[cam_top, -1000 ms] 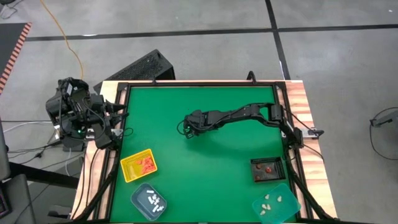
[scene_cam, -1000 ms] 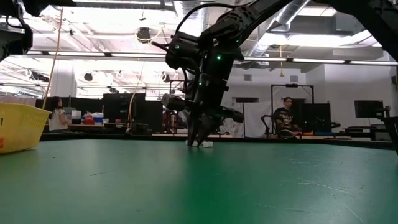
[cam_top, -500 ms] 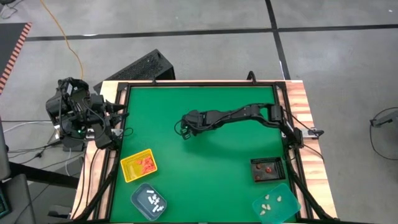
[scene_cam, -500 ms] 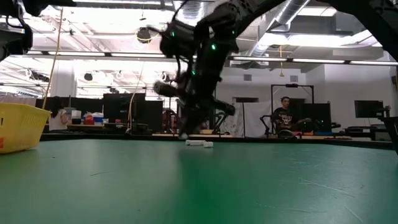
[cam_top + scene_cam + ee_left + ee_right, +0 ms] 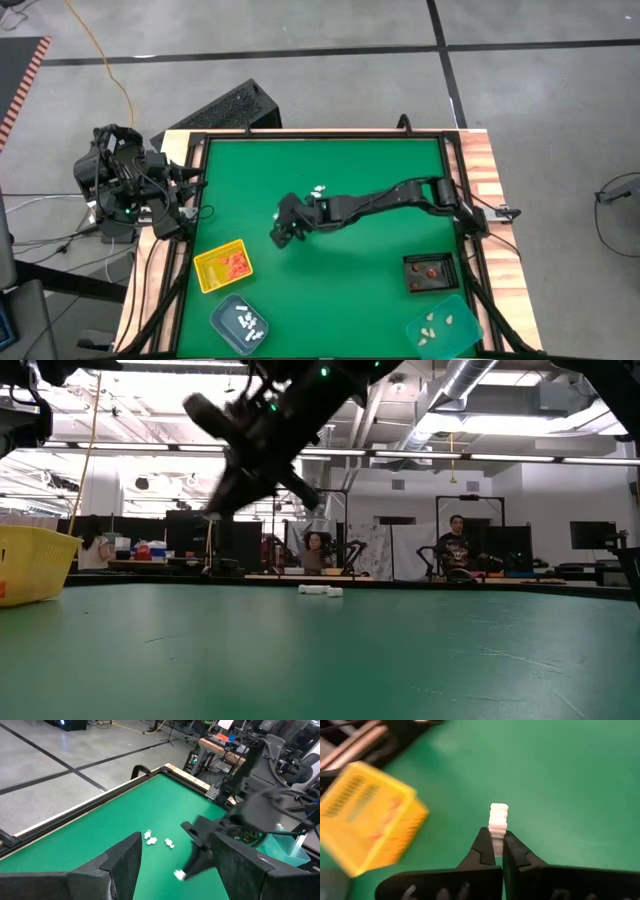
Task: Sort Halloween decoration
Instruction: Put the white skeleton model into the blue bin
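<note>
My right gripper hangs over the green table's middle, shut on a small white ribbed Halloween decoration. The same decoration shows at the gripper's tip in the left wrist view. A few more white decorations lie on the mat behind it, and they show low on the mat in the low view. My left gripper waits open at the table's left edge, with nothing between its fingers. My right gripper pinches one end of the white decoration between its two fingertips. The rest of the piece sticks out past the tips. The fingers slant down, coming from the table's right side. The decoration is lifted clear of the mat.
Near the left front stand a yellow tray with orange-red pieces and a blue-grey tray with white ones. At the right front stand a black tray and a teal tray. People sit in the room beyond the table.
My right gripper has risen from the mat beside the white decorations. It has swung toward the table's left and near edges, toward the yellow tray, and has rolled and tipped up on the way. The other white decorations stay on the mat.
</note>
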